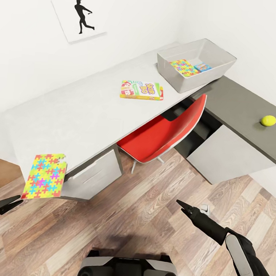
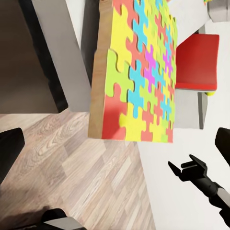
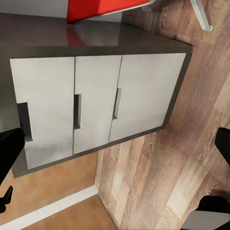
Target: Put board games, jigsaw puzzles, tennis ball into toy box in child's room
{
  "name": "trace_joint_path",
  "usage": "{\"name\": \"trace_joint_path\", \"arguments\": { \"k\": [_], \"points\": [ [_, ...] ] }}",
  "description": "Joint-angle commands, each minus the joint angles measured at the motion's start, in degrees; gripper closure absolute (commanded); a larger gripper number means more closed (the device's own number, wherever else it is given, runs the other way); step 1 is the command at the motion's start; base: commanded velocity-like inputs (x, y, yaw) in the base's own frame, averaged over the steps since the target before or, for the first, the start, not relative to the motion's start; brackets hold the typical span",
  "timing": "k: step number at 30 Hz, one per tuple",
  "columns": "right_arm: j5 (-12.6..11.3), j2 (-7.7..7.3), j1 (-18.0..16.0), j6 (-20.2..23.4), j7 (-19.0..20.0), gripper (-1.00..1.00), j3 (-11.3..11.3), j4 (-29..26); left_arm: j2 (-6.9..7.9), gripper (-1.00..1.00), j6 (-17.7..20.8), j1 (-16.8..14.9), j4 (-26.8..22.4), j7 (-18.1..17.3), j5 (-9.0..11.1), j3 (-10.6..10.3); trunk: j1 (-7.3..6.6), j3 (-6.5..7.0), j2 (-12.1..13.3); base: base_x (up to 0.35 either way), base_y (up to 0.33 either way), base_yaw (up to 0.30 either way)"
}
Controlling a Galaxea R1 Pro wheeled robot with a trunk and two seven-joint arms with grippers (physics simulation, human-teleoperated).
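Head view, lower right: right gripper (image 1: 182,205) on a black arm reaching up and left over the wood floor (image 1: 149,213), fingertips wide apart. Lower left edge: left gripper (image 1: 8,203), fingers wide open, holding nothing, arm cut off by the frame. Just above it, jigsaw puzzle (image 1: 44,175) overhanging the front corner of the white table (image 1: 74,113). Centre: Skip-Bo game (image 1: 141,90). Upper right: grey toy box (image 1: 187,81) holding a second jigsaw (image 1: 184,67) and a small blue item, hard to identify. Far right: tennis ball (image 1: 268,120) on the dark section.
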Motion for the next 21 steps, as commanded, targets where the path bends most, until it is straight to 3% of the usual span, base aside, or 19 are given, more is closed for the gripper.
{"name": "trace_joint_path", "arguments": {
  "k": [1, 13, 21],
  "points": [
    [-0.2, 0.01, 0.0, 0.4, 0.0, -1.00, -0.1, 0.0, 0.02, -1.00, 0.6, 0.0, 0.0, -0.2, 0.0, 0.1, 0.02, -0.05, -0.1, 0.000, 0.000, 0.000],
    [-0.2, 0.01, 0.0, 0.4, 0.0, -1.00, -0.1, 0.0, 0.05, -1.00, 0.7, 0.0, 0.0, -0.4, 0.2, 0.3, 0.02, -0.05, -0.1, 0.000, 0.000, 0.000],
    [-0.2, 0.01, 0.0, 0.4, 0.0, -1.00, -0.1, 0.0, 0.05, -1.00, 1.6, 0.0, 0.0, -0.7, 2.0, 0.3, 0.46, -0.41, -0.9, 0.000, 0.000, 0.000]
  ]
}}
